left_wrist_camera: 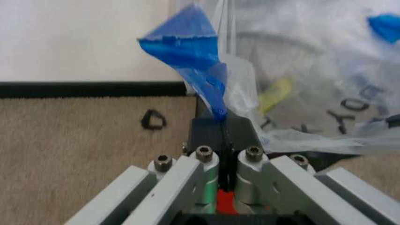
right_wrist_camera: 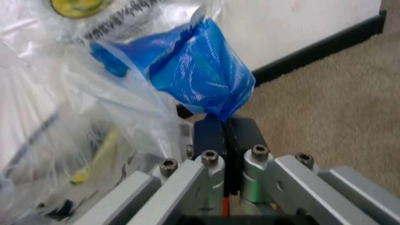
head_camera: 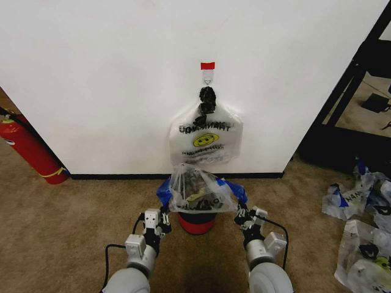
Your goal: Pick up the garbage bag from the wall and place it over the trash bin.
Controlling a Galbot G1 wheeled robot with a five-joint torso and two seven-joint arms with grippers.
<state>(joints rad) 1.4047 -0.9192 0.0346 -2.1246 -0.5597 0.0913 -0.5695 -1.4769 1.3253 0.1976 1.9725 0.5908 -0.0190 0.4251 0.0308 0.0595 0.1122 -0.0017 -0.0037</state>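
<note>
The garbage bag (head_camera: 200, 189) hung stretched between both tools, just above the trash bin (head_camera: 197, 222) near the wall (head_camera: 110, 73). The left tool (head_camera: 162, 215) was clamped on one blue patch (left_wrist_camera: 187, 56) — the right tool (head_camera: 241, 215) likewise pinched the other blue corner (right_wrist_camera: 200, 75). A white smiley bag (head_camera: 206, 137) hung from the hook (head_camera: 208, 67) behind.
</note>
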